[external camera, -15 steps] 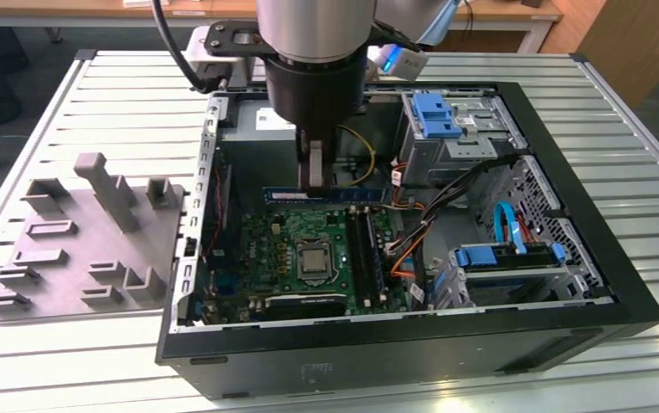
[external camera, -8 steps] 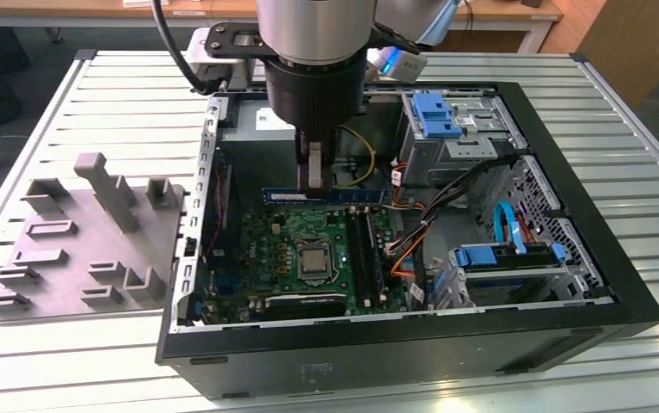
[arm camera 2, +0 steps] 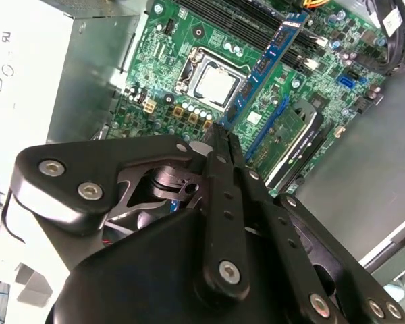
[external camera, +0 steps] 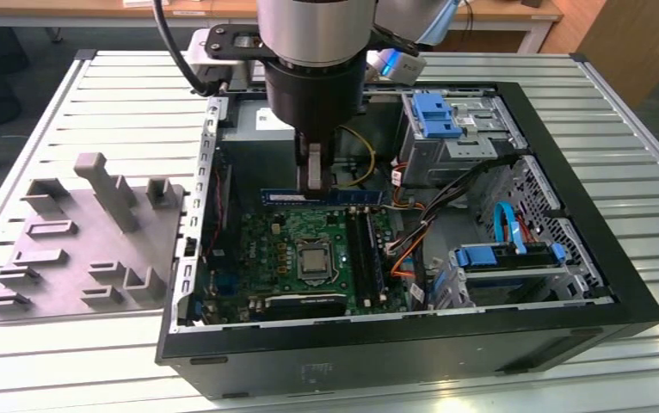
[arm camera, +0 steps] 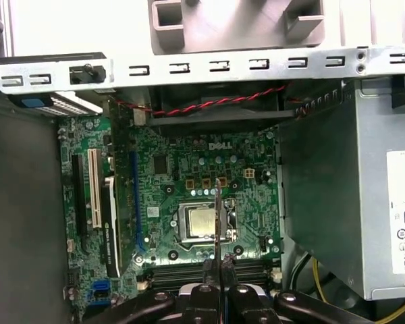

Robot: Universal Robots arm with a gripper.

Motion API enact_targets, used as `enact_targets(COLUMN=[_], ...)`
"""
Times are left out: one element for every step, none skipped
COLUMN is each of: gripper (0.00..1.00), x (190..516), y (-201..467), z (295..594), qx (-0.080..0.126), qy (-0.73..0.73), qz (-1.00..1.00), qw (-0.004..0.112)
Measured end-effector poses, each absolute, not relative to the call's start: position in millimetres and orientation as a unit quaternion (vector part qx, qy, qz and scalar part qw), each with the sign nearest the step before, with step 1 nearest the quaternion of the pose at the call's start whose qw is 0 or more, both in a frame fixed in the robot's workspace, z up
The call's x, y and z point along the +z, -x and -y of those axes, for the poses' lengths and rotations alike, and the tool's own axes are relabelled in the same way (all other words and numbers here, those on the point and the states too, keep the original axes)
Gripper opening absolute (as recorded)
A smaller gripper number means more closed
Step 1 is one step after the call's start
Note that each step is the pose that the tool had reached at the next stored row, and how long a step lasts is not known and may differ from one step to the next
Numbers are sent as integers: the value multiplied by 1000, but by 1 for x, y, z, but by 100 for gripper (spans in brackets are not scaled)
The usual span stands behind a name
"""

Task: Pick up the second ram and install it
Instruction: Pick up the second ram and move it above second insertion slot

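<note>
Blue-green and thin, the second ram point(external camera: 341, 197) is a long narrow circuit-board stick. In the exterior view it shows a small white label toward that view's left end and a row of black chips along the rest. It lies level on its long edge, pinched near its middle between the fingers of the gripper point(external camera: 315, 182), which are drawn in narrow and clamped on the board.

The stick hangs inside the open computer case point(external camera: 421, 348), over the far part of the motherboard point(external camera: 272, 241). It runs crosswise to the long black memory slots point(external camera: 360, 249) and is not seated in any of them.

In the second wrist view the ram point(arm camera 2: 273, 54) runs away from the gripper point(arm camera 2: 221, 133) as a blue strip with dark chips on its face. It passes just beside the metal processor socket point(arm camera 2: 214, 82).

In the first wrist view the stick point(arm camera: 217, 202) is seen edge-on, a thin line rising from the closed fingertips of the gripper point(arm camera: 217, 260) across the socket point(arm camera: 199, 226).

On the exterior view's left, outside the case, a grey plastic holder block point(external camera: 89, 249) sits on the slatted metal table point(external camera: 651, 379), well apart from the stick
</note>
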State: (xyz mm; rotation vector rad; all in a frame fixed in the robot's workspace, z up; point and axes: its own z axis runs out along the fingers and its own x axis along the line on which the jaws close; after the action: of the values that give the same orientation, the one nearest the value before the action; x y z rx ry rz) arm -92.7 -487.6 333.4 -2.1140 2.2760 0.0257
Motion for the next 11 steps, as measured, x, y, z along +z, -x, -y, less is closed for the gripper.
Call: enact_targets(gripper=[13,13,13,13,13,13,13,13,13,13,13], x=[332,331,330,329,328,327,325,323,321,320,318], y=[93,93,93,93,93,93,93,93,93,93,93], z=[488,488,488,488,488,488,488,488,488,488,488], qx=[8,8,8,9,9,9,9,9,9,9,9], qy=[684,687,690,693,701,703,705,707,708,708,709], qz=[-730,-727,-724,-721,-713,-711,-709,-707,-706,-706,-705], qw=[17,17,17,17,17,17,17,17,17,17,17])
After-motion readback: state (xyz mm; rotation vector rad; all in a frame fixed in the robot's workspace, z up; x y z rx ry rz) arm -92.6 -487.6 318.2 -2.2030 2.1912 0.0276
